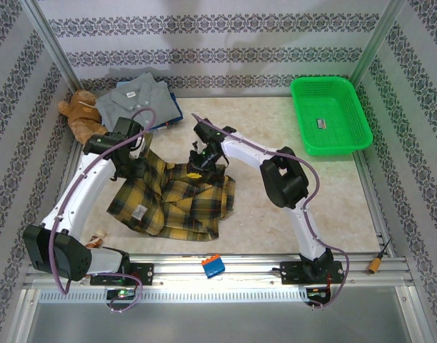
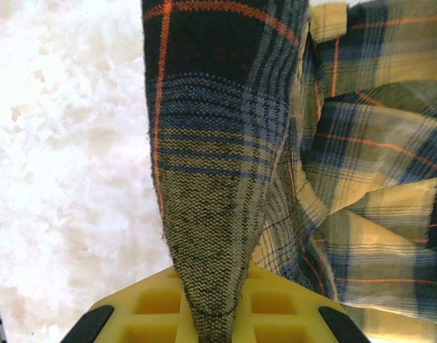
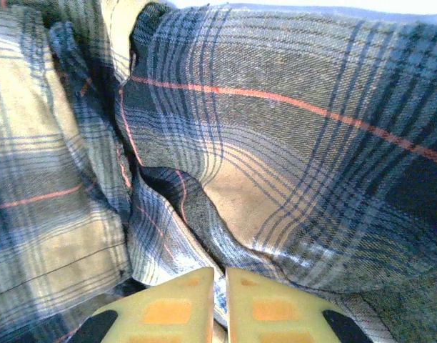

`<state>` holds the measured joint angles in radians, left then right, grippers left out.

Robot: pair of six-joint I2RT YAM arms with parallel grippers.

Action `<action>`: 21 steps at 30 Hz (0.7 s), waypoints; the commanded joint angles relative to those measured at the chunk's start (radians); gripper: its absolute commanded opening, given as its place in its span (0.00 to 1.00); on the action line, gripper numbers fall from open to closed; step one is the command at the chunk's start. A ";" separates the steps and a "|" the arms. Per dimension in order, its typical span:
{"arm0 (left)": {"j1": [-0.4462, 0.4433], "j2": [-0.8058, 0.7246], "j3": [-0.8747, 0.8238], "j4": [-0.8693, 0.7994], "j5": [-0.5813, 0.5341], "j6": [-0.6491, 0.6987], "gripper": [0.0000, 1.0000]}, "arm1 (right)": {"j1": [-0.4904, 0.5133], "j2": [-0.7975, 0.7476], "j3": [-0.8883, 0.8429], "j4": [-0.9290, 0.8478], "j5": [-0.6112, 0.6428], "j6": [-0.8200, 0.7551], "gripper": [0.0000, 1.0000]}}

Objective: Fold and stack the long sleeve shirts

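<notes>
The mustard-yellow and dark plaid shirt lies crumpled on the table between the two arms. My left gripper is shut on a fold of this plaid shirt at its upper left edge; the cloth runs up from between the yellow fingers. My right gripper is closing on the plaid shirt at its upper middle, a thin edge of cloth between the fingers. The grey shirt lies folded at the back left, on top of the blue shirt.
A brown teddy bear sits at the back left beside the grey shirt. A green plastic basket stands at the back right. A small blue and orange object rests on the front rail. An orange-tipped tool lies at the front right.
</notes>
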<state>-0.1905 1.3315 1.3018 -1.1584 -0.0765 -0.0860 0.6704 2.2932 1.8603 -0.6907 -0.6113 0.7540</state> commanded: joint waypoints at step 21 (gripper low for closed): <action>-0.007 -0.026 -0.061 0.069 -0.005 0.002 0.10 | 0.242 0.166 0.146 0.185 -0.158 0.289 0.06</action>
<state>-0.1905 1.3308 1.2427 -1.1103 -0.1078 -0.0715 0.8997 2.4054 1.9617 -0.5102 -0.7502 1.0000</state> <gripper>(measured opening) 0.122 0.069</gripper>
